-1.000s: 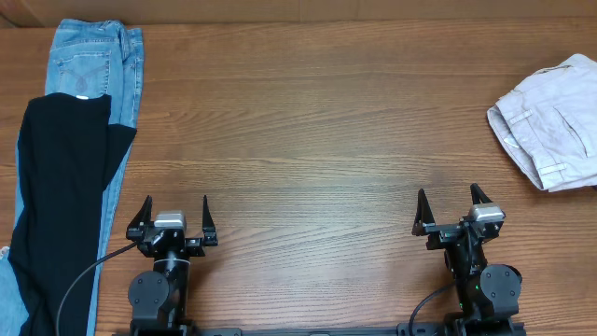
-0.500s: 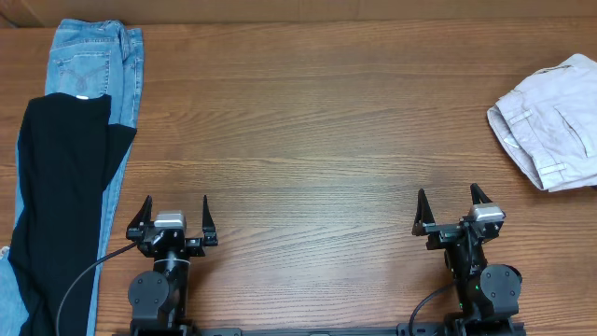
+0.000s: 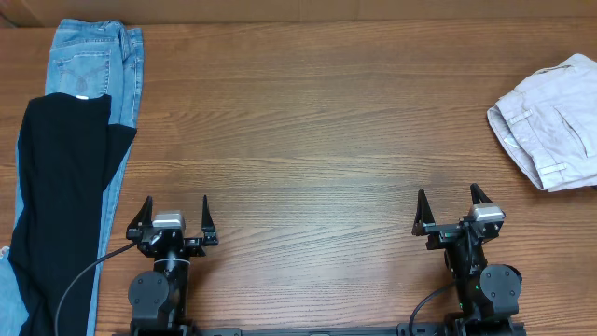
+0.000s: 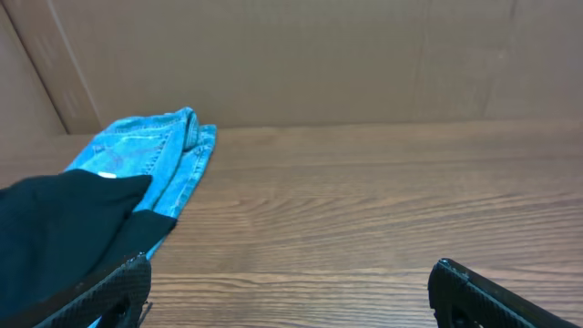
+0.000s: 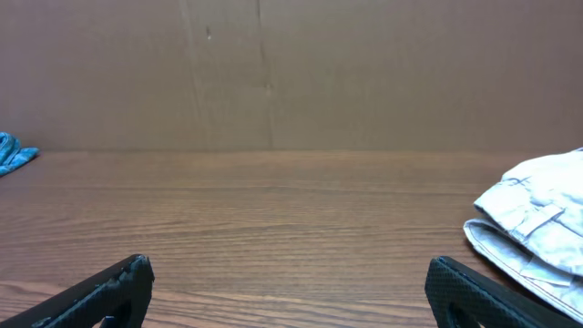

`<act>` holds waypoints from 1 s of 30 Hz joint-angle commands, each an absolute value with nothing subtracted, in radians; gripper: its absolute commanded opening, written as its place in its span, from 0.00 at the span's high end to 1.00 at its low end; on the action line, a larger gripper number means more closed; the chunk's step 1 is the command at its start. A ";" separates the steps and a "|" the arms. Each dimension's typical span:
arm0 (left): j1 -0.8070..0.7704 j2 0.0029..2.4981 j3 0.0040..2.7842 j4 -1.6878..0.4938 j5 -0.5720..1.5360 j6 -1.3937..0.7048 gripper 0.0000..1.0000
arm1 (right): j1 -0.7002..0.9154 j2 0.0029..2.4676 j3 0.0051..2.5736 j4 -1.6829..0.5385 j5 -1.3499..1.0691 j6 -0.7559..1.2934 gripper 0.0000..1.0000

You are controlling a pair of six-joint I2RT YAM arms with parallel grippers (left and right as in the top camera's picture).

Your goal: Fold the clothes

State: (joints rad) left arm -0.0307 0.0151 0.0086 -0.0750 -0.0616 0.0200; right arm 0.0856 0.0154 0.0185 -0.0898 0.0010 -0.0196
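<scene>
black garment (image 3: 61, 196): was laid out long and unfolded at the far left of the counter (image 3: 308, 140), spread over the light blue jeans (image 3: 93, 56), whose upper part was left uncovered beyond it.
left tool (image 3: 175, 203): was held wide open with nothing gripped, at the counter's near edge, near the black garment but apart from it.
right tool (image 3: 448, 194): was held wide open and empty, well apart from the black garment.
pale folded garment (image 3: 550, 121): was placed at the far right.
</scene>
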 commanded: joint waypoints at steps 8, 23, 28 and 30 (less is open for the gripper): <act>-0.026 0.041 0.150 -0.228 -0.051 -0.064 0.00 | 0.083 0.224 0.177 -0.189 0.076 0.001 0.00; -0.026 0.743 0.871 -0.803 -0.033 -0.083 0.00 | 0.083 0.986 0.979 -0.813 0.013 0.086 0.00; -0.026 0.900 1.020 -0.918 0.080 -0.082 0.00 | 0.083 1.145 1.095 -0.949 -0.019 0.087 0.00; -0.026 0.933 1.044 -0.897 0.020 -0.091 0.00 | 0.083 1.179 1.095 -0.944 -0.023 0.086 0.00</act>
State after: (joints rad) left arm -0.0307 0.9020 0.9901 -0.9066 0.0154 -0.0795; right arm 0.0856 1.1427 1.0630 -0.9405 -0.0002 0.0788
